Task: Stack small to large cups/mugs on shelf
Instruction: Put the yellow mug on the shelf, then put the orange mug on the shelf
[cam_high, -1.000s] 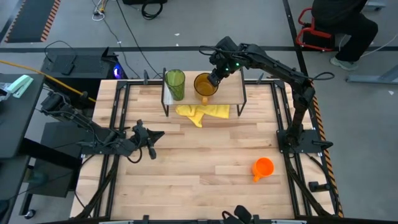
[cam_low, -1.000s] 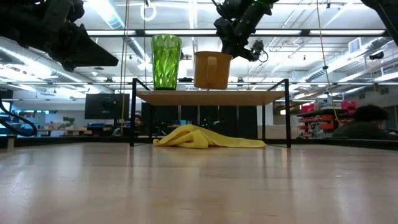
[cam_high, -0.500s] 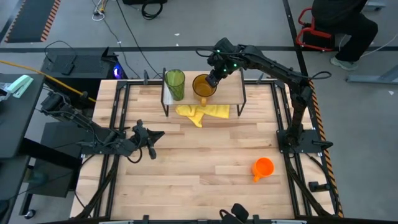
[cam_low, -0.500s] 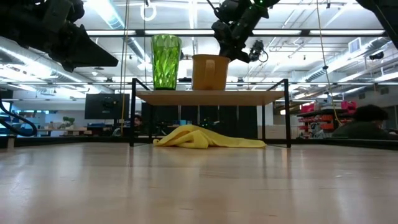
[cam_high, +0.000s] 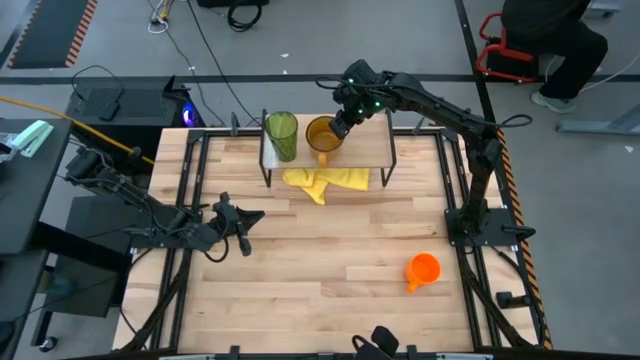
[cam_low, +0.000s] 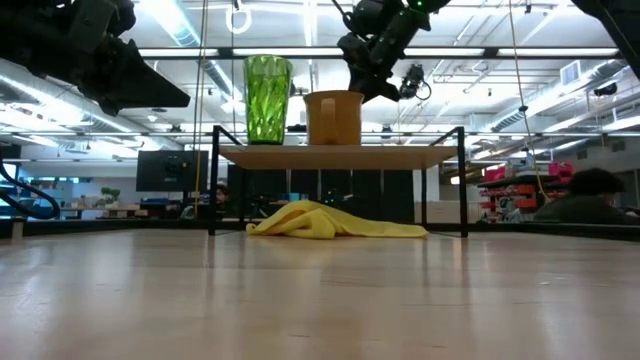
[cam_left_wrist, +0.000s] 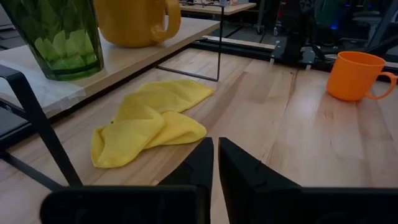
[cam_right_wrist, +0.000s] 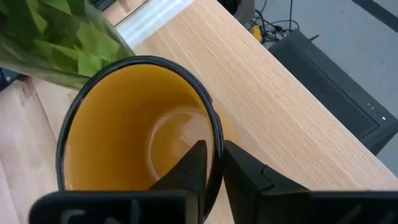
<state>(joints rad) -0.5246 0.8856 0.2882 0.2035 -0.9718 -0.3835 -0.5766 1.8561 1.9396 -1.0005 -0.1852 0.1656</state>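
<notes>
We see the right end effector (cam_right_wrist: 211, 163) partly open at the rim of the translucent amber-yellow plastic mug with a handle (cam_high: 322, 133), which stands upright on the light wooden top board of the small black-wire-legged shelf (cam_low: 340, 156), just beside the tall translucent olive-green tumbler (cam_high: 281, 135). The left end effector (cam_left_wrist: 215, 163) hangs over the tabletop (cam_high: 330, 270) well apart from the shelf, fingers nearly together and holding nothing. The small bright orange mug (cam_high: 423, 269) sits on the tabletop near its right side, and a crumpled yellow cloth (cam_high: 328, 181) lies under and in front of the shelf.
</notes>
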